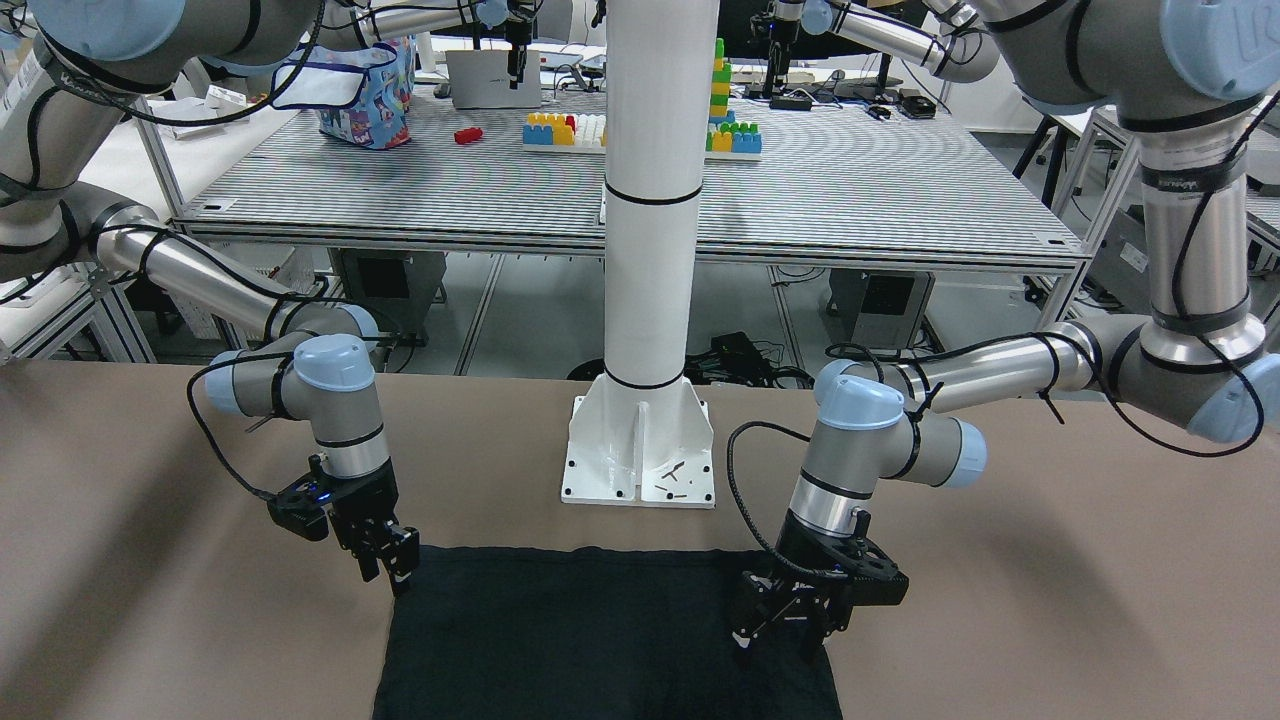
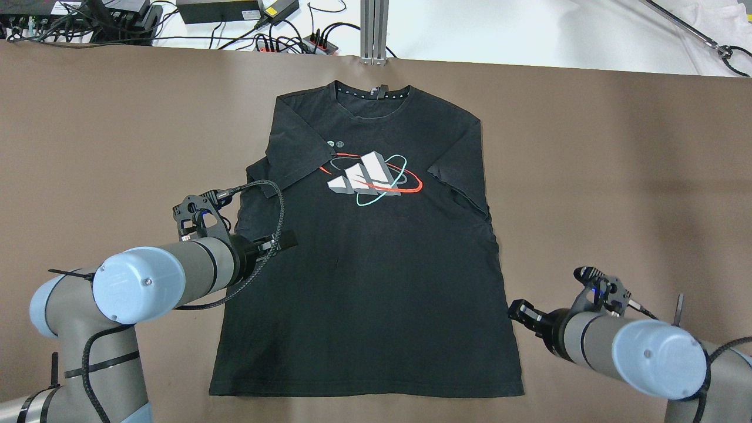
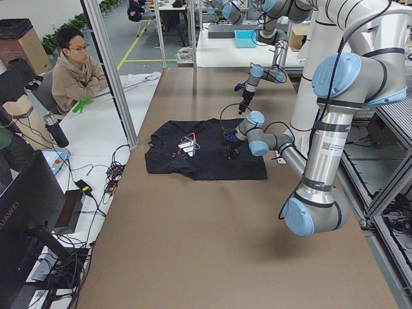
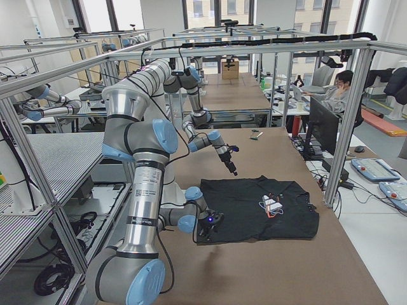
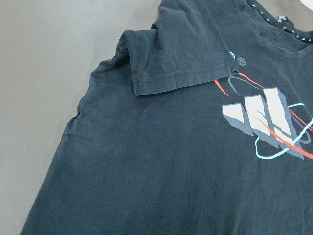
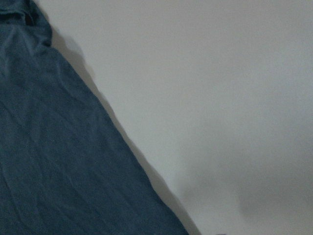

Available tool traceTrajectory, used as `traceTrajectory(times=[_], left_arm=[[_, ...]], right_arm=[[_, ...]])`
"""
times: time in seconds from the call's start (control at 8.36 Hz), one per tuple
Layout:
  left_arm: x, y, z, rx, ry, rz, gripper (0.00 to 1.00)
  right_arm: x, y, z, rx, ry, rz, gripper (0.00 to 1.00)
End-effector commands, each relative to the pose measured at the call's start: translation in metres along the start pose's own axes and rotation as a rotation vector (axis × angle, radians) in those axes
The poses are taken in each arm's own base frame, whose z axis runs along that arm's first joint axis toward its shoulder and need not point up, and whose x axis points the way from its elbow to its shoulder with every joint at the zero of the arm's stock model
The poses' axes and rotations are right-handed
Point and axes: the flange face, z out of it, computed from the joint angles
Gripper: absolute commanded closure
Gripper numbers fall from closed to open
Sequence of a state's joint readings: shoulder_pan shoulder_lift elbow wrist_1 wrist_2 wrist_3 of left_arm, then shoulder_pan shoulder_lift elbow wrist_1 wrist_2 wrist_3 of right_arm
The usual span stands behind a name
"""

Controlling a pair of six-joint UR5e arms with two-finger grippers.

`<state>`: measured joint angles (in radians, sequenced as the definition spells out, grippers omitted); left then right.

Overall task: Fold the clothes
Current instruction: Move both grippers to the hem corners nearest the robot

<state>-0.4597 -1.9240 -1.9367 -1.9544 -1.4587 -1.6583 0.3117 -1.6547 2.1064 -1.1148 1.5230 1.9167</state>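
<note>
My black T-shirt (image 2: 376, 264) lies flat, print up, on the brown table (image 2: 617, 176), collar away from me, both sleeves folded in over the chest. In the front-facing view only its hem end shows. My left gripper (image 1: 785, 625) hangs over the shirt's left side; its fingers stand wide open, so it holds nothing. My right gripper (image 1: 388, 562) sits at the right hem edge, fingers apart, grasping nothing.

Even bright light; right wrist view dim, perhaps blurred.
</note>
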Motion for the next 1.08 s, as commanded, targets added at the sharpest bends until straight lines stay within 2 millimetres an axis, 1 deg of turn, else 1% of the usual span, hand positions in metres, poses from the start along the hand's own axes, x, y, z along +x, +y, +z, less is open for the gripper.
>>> traceTrajectory(times=[0.0,0.12,0.24,0.48,0.6,0.72,0.84,0.96], left_arm=[[-0.002,0.001,0.002,0.0,-0.004,-0.012,0.0],[-0.002,0.001,0.002,0.0,-0.004,-0.017,0.0],[-0.002,0.001,0.003,0.001,-0.007,-0.03,0.0],[-0.002,0.001,0.003,0.001,-0.006,-0.032,0.0],[-0.002,0.001,0.003,0.001,-0.006,-0.035,0.0],[-0.002,0.001,0.003,0.001,-0.006,-0.035,0.0],[-0.003,0.001,0.003,0.002,-0.007,-0.036,0.0],[-0.004,0.001,0.004,0.002,-0.01,-0.04,0.0]], right_arm=[[0.024,0.061,0.01,-0.024,0.028,-0.039,0.37],[0.032,0.068,0.012,-0.025,0.039,-0.057,0.38],[0.038,0.07,0.017,-0.023,0.052,-0.067,0.4],[0.04,0.068,0.018,-0.02,0.058,-0.07,0.46],[0.038,0.069,0.016,-0.022,0.052,-0.069,0.68],[0.037,0.069,0.014,-0.022,0.049,-0.07,0.96],[0.036,0.069,0.014,-0.022,0.046,-0.076,1.0],[0.036,0.069,0.014,-0.024,0.046,-0.093,1.0]])
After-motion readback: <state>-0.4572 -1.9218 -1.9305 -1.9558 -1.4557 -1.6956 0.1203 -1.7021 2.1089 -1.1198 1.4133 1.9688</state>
